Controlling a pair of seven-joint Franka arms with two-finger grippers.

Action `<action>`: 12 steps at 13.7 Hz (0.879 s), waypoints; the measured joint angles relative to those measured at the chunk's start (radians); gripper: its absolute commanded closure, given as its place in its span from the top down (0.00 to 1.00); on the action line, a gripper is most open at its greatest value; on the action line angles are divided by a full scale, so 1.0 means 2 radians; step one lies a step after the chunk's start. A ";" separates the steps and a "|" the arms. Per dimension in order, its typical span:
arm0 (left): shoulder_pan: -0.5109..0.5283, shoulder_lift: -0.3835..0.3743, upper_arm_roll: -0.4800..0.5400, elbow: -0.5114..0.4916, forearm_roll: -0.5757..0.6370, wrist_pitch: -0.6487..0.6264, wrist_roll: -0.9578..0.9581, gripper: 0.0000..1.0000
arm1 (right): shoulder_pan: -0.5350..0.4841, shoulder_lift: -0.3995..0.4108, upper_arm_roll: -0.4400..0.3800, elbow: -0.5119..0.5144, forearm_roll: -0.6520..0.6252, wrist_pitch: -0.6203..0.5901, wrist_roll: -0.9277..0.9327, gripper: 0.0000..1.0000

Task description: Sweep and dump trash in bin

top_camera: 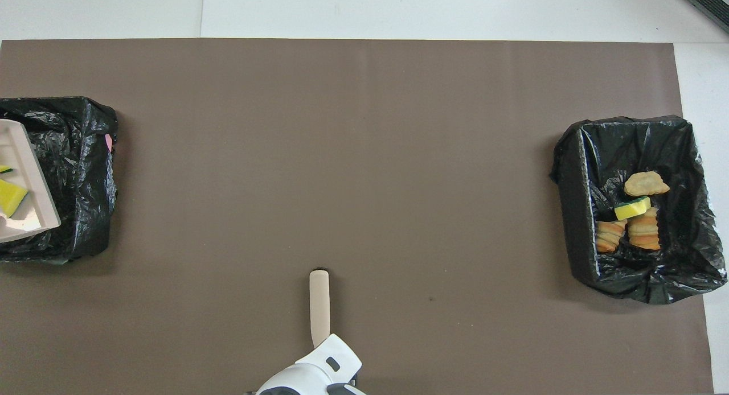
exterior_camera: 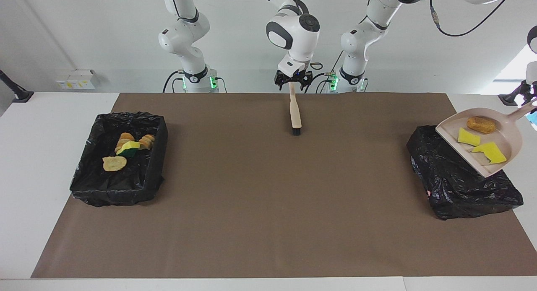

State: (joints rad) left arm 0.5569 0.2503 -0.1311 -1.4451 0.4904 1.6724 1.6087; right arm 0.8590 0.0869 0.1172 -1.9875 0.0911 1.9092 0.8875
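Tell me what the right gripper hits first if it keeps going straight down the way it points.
The right gripper points down, shut on the brush. The bristles would likely meet the bare brown mat first; no scrap lies beneath.

Trash, seven scraps. Four (exterior_camera: 126,150) in my lined bin (exterior_camera: 90,173) at right arm's table end: three tan-orange, one yellow. Three (exterior_camera: 480,136) on tilted dustpan (exterior_camera: 509,146) over second bin (exterior_camera: 457,190), left arm's end: two yellow, one brown.

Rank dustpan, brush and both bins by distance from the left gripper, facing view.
1. dustpan, held by the left gripper, over a bin.
2. near bin, under the dustpan, left arm's end.
3. brush, mid-table, in the right gripper.
4. far bin, holding trash, right arm's end.
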 measured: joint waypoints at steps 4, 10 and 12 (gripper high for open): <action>-0.048 0.001 -0.004 0.002 0.088 0.023 -0.001 0.00 | -0.076 -0.031 -0.005 0.055 0.000 -0.098 -0.107 1.00; -0.078 0.003 -0.004 0.006 0.126 0.040 -0.002 0.00 | -0.178 -0.053 -0.012 0.104 -0.006 -0.160 -0.236 1.00; -0.078 0.003 -0.003 0.011 0.128 0.040 -0.002 0.00 | -0.227 -0.068 -0.014 0.105 -0.007 -0.165 -0.300 1.00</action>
State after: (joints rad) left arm 0.4011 0.2561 -0.1361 -1.4233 0.7467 1.7525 1.6043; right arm 0.4045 -0.0500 0.0898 -1.7782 0.0778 1.5790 0.2869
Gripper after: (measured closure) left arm 0.678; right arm 0.000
